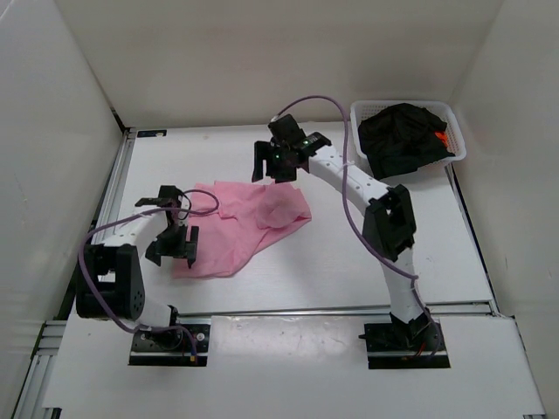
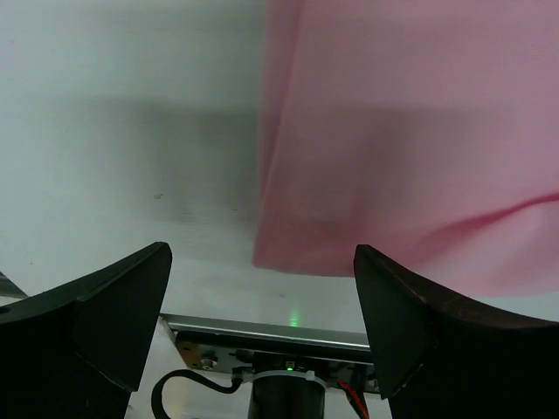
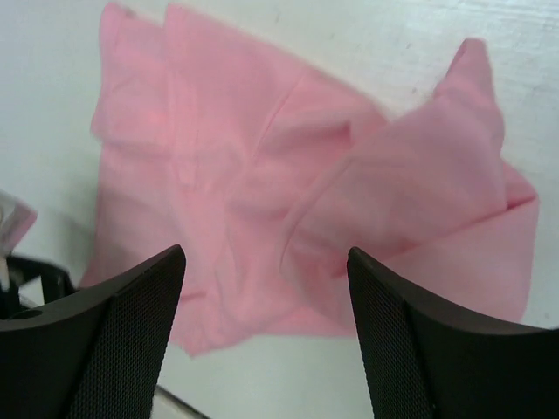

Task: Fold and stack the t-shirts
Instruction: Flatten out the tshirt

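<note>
the left gripper (image 2: pixel 262 253) hangs over the left half of the bench (image 1: pixel 349 262), towards the near edge, with its jaws spread wide and nothing between them. its wrist view shows one straight edge of the light pink t-shirt (image 1: pixel 249 218) lying flat on the white surface just beyond the fingertips (image 2: pixel 131 288), with bare bench to one side of it.

the pink shirt lies rumpled and partly folded over itself on the bench, left of centre. it runs from beside the left gripper up towards the middle, with a sleeve poking out at the upper left.

the right gripper (image 1: pixel 272 170) is above the shirt's far edge near the middle of the bench, clear of the cloth. its jaws are also parted and hold nothing, and creased pink fabric fills the gap in its wrist view.

at the far right corner stands a white mesh basket (image 1: pixel 362 109). the black t-shirt (image 1: pixel 402 135) is bundled inside, and a scrap of the orange t-shirt (image 1: pixel 441 138) shows at its right side.
</note>
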Available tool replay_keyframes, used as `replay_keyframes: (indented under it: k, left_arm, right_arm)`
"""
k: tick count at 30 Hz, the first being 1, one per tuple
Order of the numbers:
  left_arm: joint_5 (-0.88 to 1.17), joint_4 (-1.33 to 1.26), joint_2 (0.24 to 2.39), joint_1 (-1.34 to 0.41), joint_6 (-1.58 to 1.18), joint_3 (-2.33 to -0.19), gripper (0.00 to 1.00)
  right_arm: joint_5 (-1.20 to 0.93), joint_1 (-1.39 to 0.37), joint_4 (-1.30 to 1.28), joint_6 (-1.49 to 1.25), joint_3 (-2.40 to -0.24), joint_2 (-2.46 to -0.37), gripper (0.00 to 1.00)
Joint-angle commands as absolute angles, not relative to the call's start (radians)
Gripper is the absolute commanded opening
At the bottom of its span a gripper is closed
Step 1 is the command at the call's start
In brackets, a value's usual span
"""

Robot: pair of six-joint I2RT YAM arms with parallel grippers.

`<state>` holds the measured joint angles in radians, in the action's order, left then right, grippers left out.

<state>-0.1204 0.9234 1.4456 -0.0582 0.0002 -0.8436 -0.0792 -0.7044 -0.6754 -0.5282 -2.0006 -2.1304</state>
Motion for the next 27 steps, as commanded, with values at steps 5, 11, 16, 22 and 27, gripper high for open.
replay_keyframes:
  k: [5,11,16,22,27]
  left_arm:
    - [-0.117,0.911,1.522,-0.023,0.0,-0.816,0.97]
    - [-0.003,0.89,1.621,-0.023,0.0,-0.815,0.71]
    - [0.046,0.9,1.689,-0.014,0.0,-0.882,0.1]
    - [-0.003,0.923,1.635,0.005,0.0,-0.919,0.1]
    - [-0.011,0.977,1.526,-0.006,0.0,-0.919,0.1]
  right_arm:
    - [0.063,-0.68,-0.838,-0.675,-2.106,-2.273,0.82]
    - [-0.001,-0.68,-0.838,-0.637,-2.029,-2.335,0.68]
    - [-0.091,-0.67,-0.819,-0.558,-2.02,-2.326,0.09]
    - [-0.126,-0.529,-0.733,-0.515,-1.785,-2.116,0.0]
    - [-0.135,-0.338,-0.643,-0.469,-1.465,-1.852,0.0]
